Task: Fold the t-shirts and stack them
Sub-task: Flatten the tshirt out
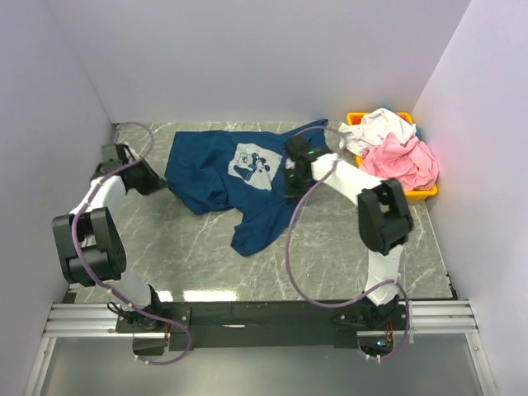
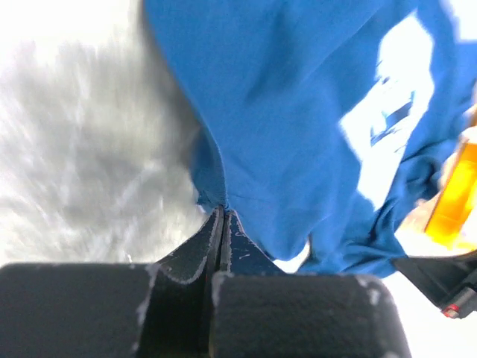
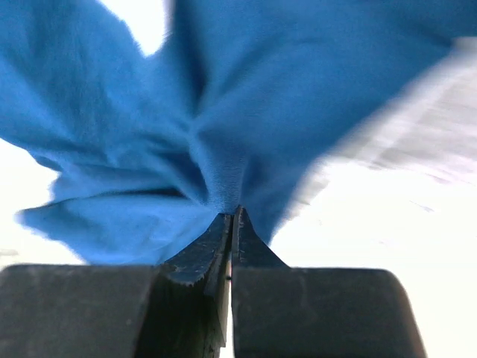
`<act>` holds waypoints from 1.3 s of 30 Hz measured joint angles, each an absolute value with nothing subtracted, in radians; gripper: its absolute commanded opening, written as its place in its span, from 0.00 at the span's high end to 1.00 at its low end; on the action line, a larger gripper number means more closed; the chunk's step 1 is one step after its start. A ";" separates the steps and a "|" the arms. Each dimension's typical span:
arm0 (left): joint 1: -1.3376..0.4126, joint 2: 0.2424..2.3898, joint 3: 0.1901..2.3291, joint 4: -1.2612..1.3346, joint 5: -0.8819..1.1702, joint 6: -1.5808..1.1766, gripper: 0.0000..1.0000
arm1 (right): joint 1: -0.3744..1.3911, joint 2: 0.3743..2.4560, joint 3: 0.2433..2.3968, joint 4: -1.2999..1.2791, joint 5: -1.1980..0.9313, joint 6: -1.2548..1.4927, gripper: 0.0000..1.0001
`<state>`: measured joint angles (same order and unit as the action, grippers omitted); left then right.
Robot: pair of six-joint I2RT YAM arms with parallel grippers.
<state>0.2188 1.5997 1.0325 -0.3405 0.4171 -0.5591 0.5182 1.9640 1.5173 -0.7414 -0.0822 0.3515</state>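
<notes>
The navy t-shirt [image 1: 216,175] lies rumpled on the marble table, its white-and-black chest print [image 1: 253,163] facing up. My left gripper [image 1: 162,183] pinches its left edge; in the left wrist view the jaws [image 2: 222,213] are shut on the blue cloth [image 2: 298,112]. At the shirt's right side, my right gripper [image 1: 294,178] is shut on a bunched fold of it [image 3: 233,213]. The pink t-shirt [image 1: 406,162] and the white t-shirt [image 1: 381,127] sit crumpled in the yellow bin [image 1: 431,192].
The yellow bin stands at the back right against the wall, and shows in the left wrist view [image 2: 456,195]. White walls enclose the table on three sides. Bare marble [image 1: 190,256] lies in front of the shirt.
</notes>
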 measured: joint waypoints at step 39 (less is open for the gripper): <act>0.351 1.367 1.265 -0.364 0.624 -0.310 1.00 | -0.023 1.435 1.422 -0.895 -0.149 0.273 0.91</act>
<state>0.3511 1.3670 1.2652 -0.3641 0.6243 -0.3099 -0.0231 1.4353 1.4216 -0.8951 -0.1490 0.2733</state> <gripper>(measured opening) 0.012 0.026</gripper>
